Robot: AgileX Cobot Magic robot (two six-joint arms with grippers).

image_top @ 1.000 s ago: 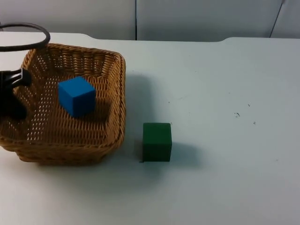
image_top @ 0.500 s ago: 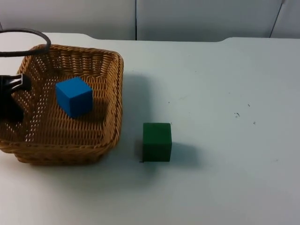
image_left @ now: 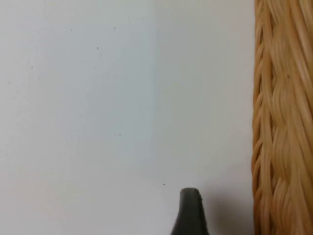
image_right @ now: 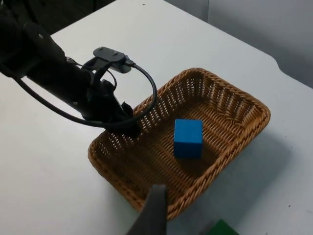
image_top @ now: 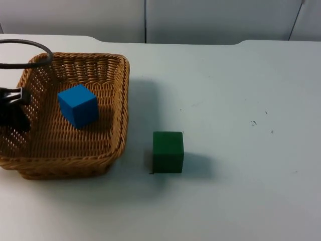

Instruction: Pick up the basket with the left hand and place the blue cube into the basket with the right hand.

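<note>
The blue cube (image_top: 77,106) lies inside the basket (image_top: 118,108) on the white bench (image_top: 241,100), just beside the left pincer (image_top: 14,108), which is part open at the basket's left rim. The right pincer (image_right: 151,215) hangs above the bench on the near side of the basket, well apart from the cube; whether it is apart or together cannot be told. A green cube (image_top: 168,151) stands on the bench near the basket's right side.

– Room to move? 
– Lots on the right: white table (image_top: 251,100) is bare there, front to back. 
– What's in the way? 
– Green cube (image_top: 168,151) mid-table, just right of the basket (image_top: 118,100). Left gripper (image_top: 12,108) sits at the basket's left wall; blue cube (image_top: 77,105) takes the middle inside.
</note>
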